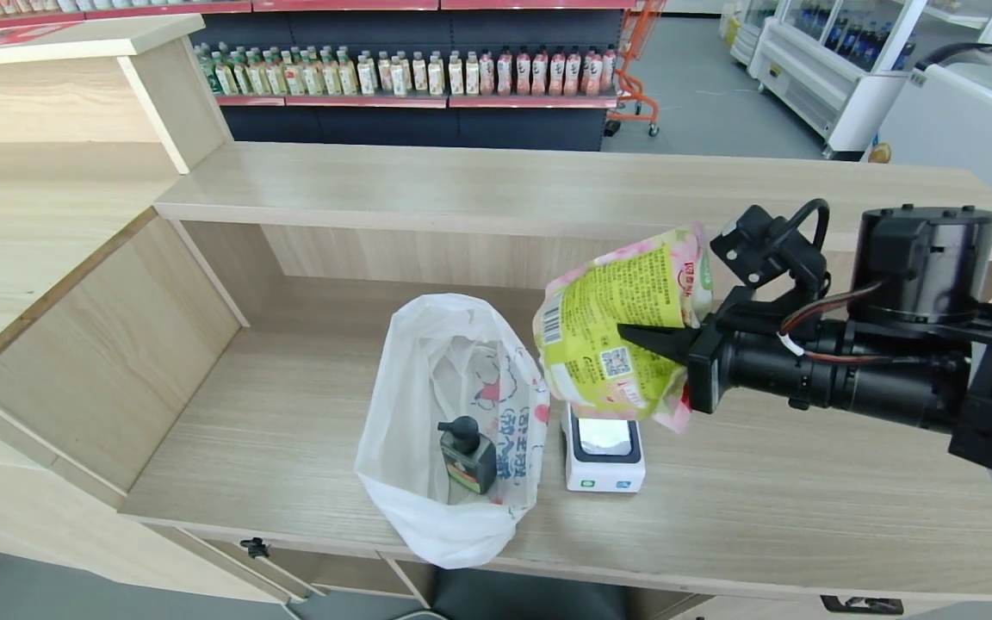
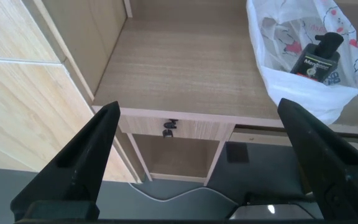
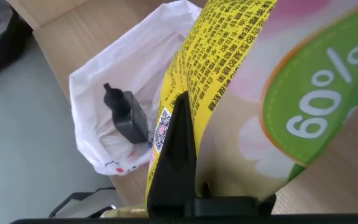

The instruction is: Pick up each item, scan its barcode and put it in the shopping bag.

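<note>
The left gripper [image 2: 199,107] hung nearest, jaws wide apart and empty, off the front edge of the light wooden counter [image 2: 185,62], likely parked out of the way. Beyond it, the right gripper [image 1: 634,336] was clamped on a yellow-green and pink soft pouch [image 1: 612,319], held directly above the white box scanner [image 1: 604,461], presumably so its barcode could be read. Just past the pouch from that gripper stood the white plastic shopping bag [image 1: 414,387], mouth open to receive items, with a dark pump bottle [image 1: 468,455] inside.

Glossy pouch [image 1: 612,323] (matt wood counter [image 1: 289,430])
</note>
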Tool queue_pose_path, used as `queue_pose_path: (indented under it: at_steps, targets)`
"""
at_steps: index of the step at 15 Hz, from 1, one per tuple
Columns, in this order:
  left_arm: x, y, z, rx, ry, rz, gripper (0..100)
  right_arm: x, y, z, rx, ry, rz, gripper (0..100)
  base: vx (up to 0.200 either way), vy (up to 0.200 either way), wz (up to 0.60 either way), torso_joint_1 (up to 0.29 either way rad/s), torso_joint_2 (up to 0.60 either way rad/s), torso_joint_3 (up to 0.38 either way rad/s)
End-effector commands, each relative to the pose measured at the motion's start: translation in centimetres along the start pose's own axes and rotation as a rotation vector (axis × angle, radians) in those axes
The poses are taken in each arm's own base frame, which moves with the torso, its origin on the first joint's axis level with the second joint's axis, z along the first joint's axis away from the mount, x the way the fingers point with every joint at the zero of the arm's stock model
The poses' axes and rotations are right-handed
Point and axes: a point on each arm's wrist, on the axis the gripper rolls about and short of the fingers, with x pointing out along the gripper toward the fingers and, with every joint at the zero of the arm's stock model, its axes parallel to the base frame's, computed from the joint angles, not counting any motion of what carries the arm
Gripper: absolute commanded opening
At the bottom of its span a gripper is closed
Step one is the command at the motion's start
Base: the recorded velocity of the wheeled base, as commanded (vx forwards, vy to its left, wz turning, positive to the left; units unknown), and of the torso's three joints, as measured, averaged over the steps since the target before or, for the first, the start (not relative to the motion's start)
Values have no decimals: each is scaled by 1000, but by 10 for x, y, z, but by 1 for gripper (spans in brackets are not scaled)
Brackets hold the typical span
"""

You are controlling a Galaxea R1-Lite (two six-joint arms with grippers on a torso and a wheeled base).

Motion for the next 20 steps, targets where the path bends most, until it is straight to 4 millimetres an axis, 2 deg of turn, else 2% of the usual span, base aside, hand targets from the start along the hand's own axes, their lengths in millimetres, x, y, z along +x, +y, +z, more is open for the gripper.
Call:
queue_pose_path:
  at_steps: [1,4,9,13,20]
  targets:
    - [0,0,0,0,0,-1,100,22,-23,-21,27,45,-17,0,0,0,0,0,0,0]
    - [0,0,0,0,0,-1,100,39,-36,-37,57,61,46,0,0,0,0,0,0,0]
    - [0,0,0,-6,0,-1,100,77,-36,-41,88,-12,168,0,0,0,0,0,0,0]
    - [0,0,0,-6,0,-1,100,91,-21,-53,107,15,244,0,0,0,0,0,0,0]
    - [0,0,0,-6,0,-1,100,111,-22,-84,101,70,256,0,0,0,0,0,0,0]
